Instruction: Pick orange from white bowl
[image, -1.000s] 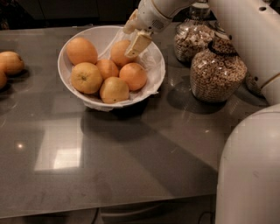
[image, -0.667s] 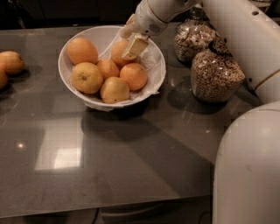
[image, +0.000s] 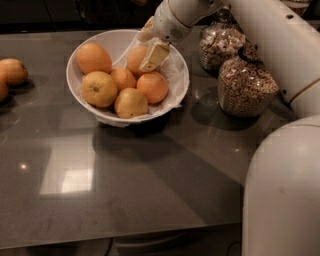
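Orange (image: 132, 60) first: the smooth, deep-coloured one sits at the back of the white bowl (image: 70, 80), towards the upper middle of the frame, with its right side partly hidden by the gripper (image: 144, 52). The gripper comes in from the upper right and is down among the fruit. Its fingers (image: 154, 56) are spread apart, one cream pad lying along the front right of the orange and the other up behind it. From where I stand the fruit looks bracketed between them, and I can't say they press on it. The orange rests in the bowl, up against its neighbours. Five more fruits share the crinkled paper lining (image: 176, 75): a big one (image: 93, 57) at the upper left, a paler one with a dark stem dot (image: 99, 89) at the front left, a yellowish one (image: 131, 103) at the front, a small one (image: 123, 77) in the middle, and a reddish-orange one (image: 153, 88) just below the lower pad. The bowl stands on a glossy grey table (image: 150, 180). To its right are two glass jars of cereal, one behind (image: 219, 47) and one nearer (image: 246, 89). Two loose fruits (image: 12, 71) lie at the left edge of the frame. The white arm (image: 280, 45) crosses the upper right.
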